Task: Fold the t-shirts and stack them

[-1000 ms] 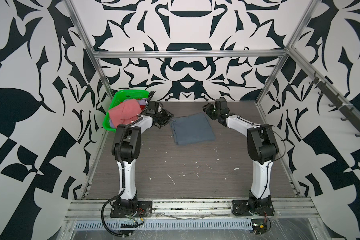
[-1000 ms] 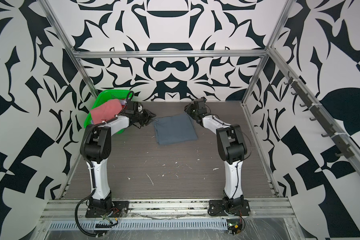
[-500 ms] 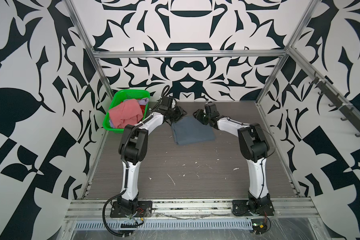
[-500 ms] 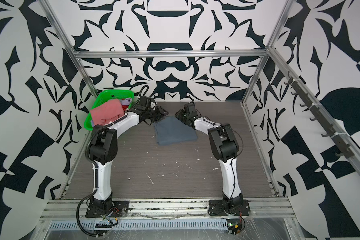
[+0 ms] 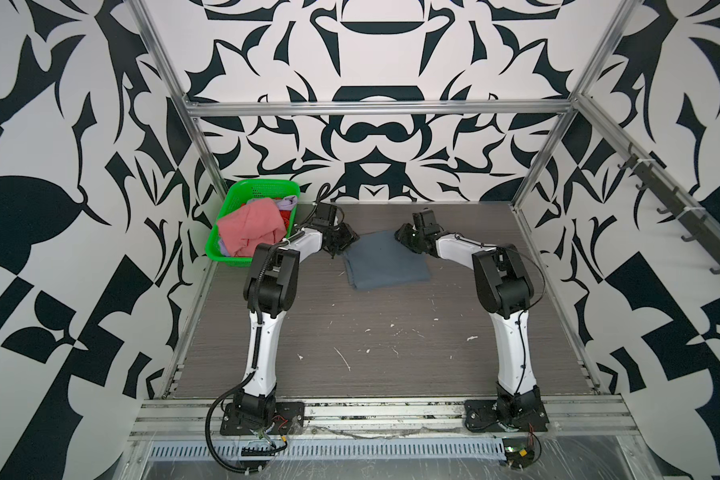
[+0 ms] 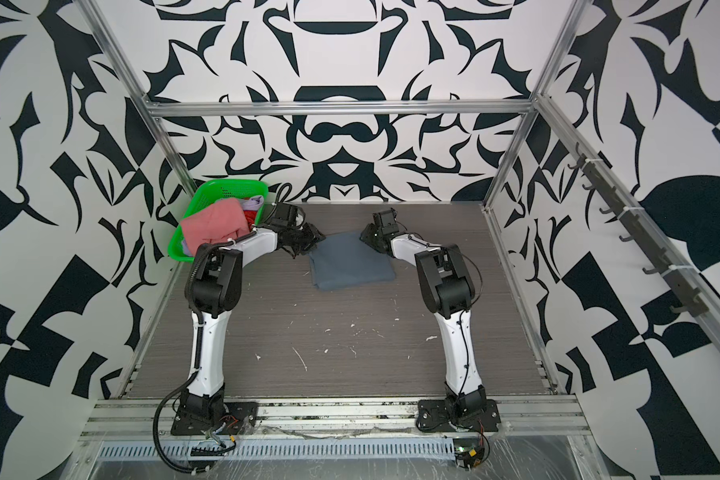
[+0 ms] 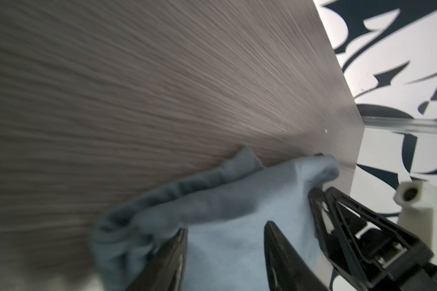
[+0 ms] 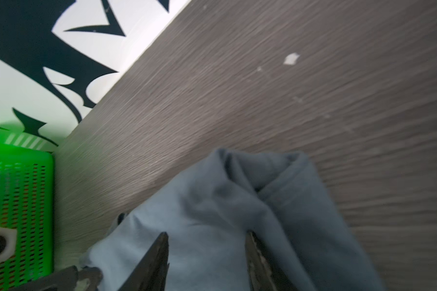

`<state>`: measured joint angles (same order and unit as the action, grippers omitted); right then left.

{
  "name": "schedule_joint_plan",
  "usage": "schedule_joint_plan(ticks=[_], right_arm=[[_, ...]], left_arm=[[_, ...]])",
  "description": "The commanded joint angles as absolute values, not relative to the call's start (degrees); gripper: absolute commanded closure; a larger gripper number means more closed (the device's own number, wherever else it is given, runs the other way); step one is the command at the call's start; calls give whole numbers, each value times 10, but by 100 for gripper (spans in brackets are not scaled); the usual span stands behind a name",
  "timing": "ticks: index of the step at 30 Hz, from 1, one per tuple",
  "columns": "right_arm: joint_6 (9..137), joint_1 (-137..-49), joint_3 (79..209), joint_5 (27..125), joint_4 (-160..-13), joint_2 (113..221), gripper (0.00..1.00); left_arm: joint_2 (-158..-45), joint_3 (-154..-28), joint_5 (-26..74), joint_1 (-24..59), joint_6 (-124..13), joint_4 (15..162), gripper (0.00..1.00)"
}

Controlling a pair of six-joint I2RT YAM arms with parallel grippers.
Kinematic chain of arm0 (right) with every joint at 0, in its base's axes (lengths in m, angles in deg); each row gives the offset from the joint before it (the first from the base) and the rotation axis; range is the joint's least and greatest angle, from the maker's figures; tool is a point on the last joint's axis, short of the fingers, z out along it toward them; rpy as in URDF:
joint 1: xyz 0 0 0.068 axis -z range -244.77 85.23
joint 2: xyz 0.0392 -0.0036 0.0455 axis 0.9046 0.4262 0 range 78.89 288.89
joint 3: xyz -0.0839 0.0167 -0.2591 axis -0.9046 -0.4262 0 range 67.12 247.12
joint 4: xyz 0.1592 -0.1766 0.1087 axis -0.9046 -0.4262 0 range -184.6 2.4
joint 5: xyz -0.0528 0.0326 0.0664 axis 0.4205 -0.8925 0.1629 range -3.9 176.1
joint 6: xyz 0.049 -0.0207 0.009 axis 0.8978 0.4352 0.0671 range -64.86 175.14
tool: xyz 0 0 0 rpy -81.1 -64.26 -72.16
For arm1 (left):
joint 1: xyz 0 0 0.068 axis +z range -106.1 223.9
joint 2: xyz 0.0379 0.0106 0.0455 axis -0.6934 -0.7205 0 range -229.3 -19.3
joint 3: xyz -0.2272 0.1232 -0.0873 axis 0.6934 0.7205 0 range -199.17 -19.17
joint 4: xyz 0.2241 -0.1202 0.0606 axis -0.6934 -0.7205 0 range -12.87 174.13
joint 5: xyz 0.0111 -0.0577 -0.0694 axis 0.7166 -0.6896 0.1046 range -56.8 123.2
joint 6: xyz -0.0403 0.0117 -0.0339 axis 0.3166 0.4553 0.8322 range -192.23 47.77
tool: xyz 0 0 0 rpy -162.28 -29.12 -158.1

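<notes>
My left pincer (image 7: 225,233) and right pincer (image 8: 206,234) sit half-spread at far corners of the blue-grey t-shirt (image 5: 385,266), gripping or not I can't tell.

Both top views give me a high look from the front, down over the whole bench (image 5: 350,316). My wrist cameras ride close behind the left pincer (image 7: 226,226) and right pincer (image 8: 207,233), sharing the blue-grey t-shirt (image 7: 237,201)

A grey wood-grain table (image 5: 391,365) fills the booth. A blue-grey shirt (image 5: 385,266), folded to a rough square, lies toward its back middle. A green basket (image 5: 242,193) sits in the far left corner. White scraps (image 5: 393,330) dot the near half.
</notes>
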<state>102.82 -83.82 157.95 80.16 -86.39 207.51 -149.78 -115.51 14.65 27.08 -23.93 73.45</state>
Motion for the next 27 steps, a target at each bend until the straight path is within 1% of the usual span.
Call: schedule_joint_plan(ticks=[1,5,11,14,17,19,21,23,24,27], right_arm=[[1006,-829,1579,836,-915,2074,48],[983,-823,1573,822,-909,2062,48],[917,-824,1540,819,-900,1965,47],[908,-829,1506,824,-918,1906,47],[905,-836,1468,829,-939,1854,46],[899,-846,1438,852,-957,1817,42],[887,-860,1415,889,-983,1782,36],[885,-870,1390,917,-1005,1741,32],[884,-874,1373,925,-1009,1718,27],[884,-883,1326,945,-1021,1645,24]], left_arm=[[-1489,-1134,183,288,-256,724,48],[-1472,-1129,185,289,-275,714,48],[-1387,-1086,200,283,-317,712,48],[-1347,-1067,218,261,-346,692,47],[-1343,-1087,255,222,-388,636,47],[-1353,-1105,300,194,-406,605,46],[-1371,-1120,344,176,-411,586,45],[-1393,-1137,362,165,-410,579,45],[-1405,-1147,371,158,-412,580,45],[-1446,-1187,392,138,-414,570,45]])
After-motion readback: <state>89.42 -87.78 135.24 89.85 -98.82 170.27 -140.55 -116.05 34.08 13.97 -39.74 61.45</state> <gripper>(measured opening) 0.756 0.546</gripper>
